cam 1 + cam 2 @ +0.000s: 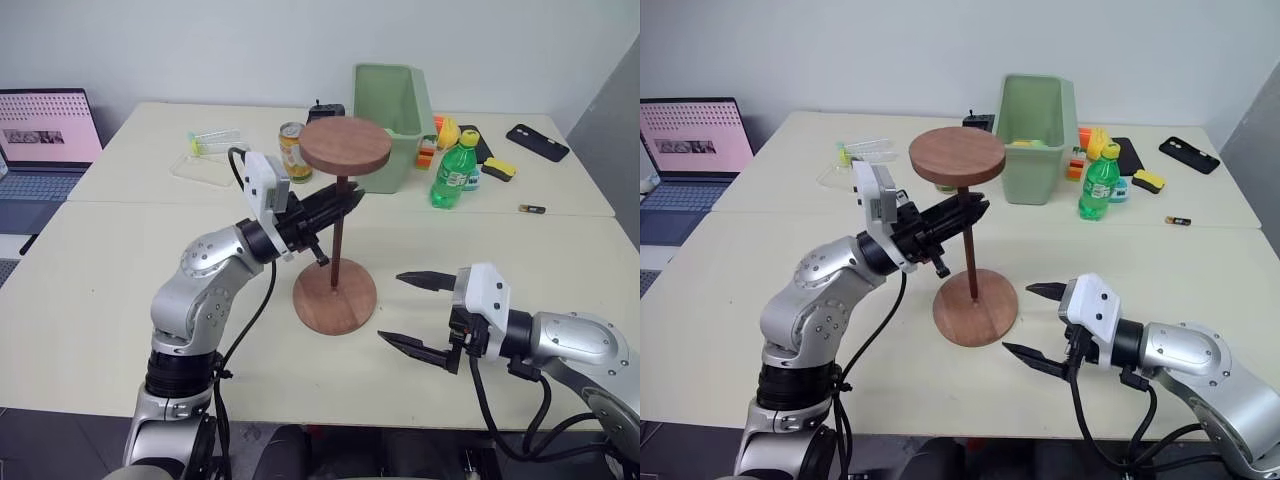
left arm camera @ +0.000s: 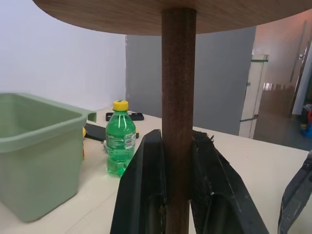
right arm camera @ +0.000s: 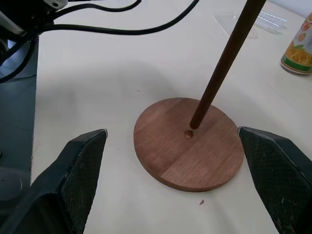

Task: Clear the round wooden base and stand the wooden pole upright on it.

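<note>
Waiting near right, the right gripper [image 1: 408, 311] holds its jaws wide and empty, flanking the round wooden base [image 3: 189, 143]. Left gripper [image 1: 340, 203] jaws clamp the wooden pole [image 1: 338, 240], disc uppermost, tip just beside the centre hole. Beyond, on the cream surface [image 1: 120, 300]: green bottle [image 1: 455, 170], green bin [image 1: 393, 110]; off its left edge, laptop [image 1: 45, 135].

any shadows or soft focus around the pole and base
Right wrist view: the thin dark-brown wooden pole casts no clear shadow on the round reddish-brown wooden base, only soft shade at its rim. Left wrist view: the left tool's fingers look soft up close.
</note>
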Controlling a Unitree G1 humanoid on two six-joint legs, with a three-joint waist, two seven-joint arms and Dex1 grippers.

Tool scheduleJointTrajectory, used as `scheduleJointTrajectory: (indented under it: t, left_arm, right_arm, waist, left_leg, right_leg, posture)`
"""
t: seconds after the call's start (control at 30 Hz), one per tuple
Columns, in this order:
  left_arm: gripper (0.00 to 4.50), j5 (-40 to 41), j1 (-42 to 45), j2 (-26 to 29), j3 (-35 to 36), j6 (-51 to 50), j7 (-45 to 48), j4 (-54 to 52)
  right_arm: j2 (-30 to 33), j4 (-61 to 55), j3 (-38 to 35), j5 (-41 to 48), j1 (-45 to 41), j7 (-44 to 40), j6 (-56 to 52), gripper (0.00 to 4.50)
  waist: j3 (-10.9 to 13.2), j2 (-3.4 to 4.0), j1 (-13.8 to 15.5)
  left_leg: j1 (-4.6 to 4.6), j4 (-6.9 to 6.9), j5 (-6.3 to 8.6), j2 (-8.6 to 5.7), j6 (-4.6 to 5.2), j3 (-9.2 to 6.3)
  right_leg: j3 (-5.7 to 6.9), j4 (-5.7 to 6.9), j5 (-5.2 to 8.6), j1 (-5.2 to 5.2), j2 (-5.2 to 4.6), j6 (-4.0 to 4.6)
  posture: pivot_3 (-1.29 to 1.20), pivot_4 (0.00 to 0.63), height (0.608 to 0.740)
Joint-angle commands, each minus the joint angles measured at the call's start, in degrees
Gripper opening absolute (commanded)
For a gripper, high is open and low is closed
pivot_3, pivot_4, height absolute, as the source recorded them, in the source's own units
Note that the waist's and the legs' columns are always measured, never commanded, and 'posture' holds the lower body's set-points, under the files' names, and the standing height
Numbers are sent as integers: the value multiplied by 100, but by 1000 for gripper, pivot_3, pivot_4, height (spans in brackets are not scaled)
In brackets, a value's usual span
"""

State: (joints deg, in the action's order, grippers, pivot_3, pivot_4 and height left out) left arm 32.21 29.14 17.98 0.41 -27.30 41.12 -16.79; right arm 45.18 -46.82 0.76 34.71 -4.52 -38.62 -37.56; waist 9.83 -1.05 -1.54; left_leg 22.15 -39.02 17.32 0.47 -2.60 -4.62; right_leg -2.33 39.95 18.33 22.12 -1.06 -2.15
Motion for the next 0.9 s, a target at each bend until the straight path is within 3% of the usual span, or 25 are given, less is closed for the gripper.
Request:
scheduleJointTrajectory:
  t: [0.03,0.9]
  left_arm:
    - [268,-36,-33,-47,-32,205,-88,-233]
    - [268,-246,-289,-10,-177,561,41,54]
  right_arm:
    - [35,-101,-170,81,-52,25,-59,4500]
    - [127,-87,-276,126,-51,-135,-151,4500]
  waist:
    - [0,0,0]
    - [0,0,1]
  left_leg:
    - [0,0,0,0,0,1]
    - [-4,1,1,-2,1,1]
  right_leg:
    - [0,0,0,0,0,0]
    - [1,-1,0,-4,0,0]
  posture:
    - [0,150,740]
    - [0,150,740]
